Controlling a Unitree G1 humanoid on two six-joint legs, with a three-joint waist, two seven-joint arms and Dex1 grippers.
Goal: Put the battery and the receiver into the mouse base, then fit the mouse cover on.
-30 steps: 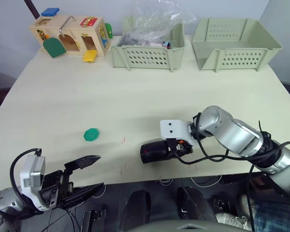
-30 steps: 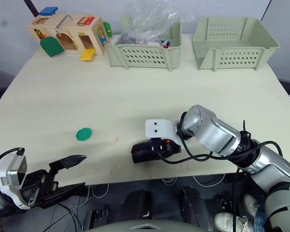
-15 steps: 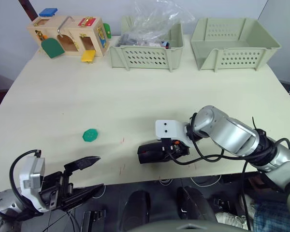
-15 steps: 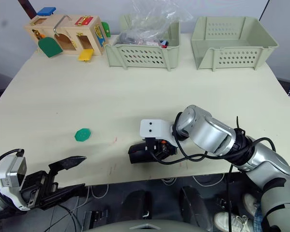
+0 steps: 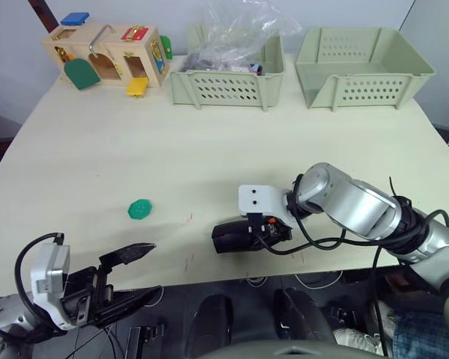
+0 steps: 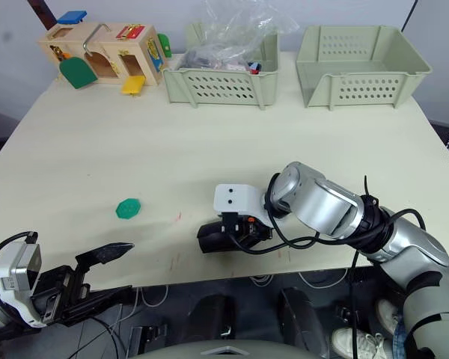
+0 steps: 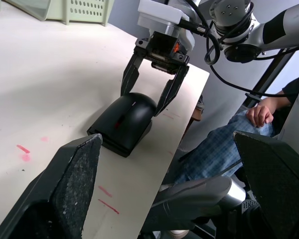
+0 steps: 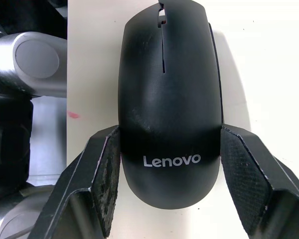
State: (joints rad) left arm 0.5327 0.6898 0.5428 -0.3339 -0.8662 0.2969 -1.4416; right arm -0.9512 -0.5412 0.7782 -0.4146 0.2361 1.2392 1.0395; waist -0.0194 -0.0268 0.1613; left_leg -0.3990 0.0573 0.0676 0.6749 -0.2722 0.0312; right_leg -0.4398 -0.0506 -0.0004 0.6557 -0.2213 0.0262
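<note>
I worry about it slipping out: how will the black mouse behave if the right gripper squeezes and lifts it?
The mouse looks rigid, so it likely won't flex. Its smooth, rounded sides may slide between the right gripper fingers, which straddle its rear. It lies flat on the table, so rolling seems unlikely.

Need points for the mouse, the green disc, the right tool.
mouse (image 8: 169,99), right wrist view, top shell.
green disc (image 5: 141,209), left eye view, centre.
right tool (image 7: 150,88), left wrist view, between fingertips.
</note>
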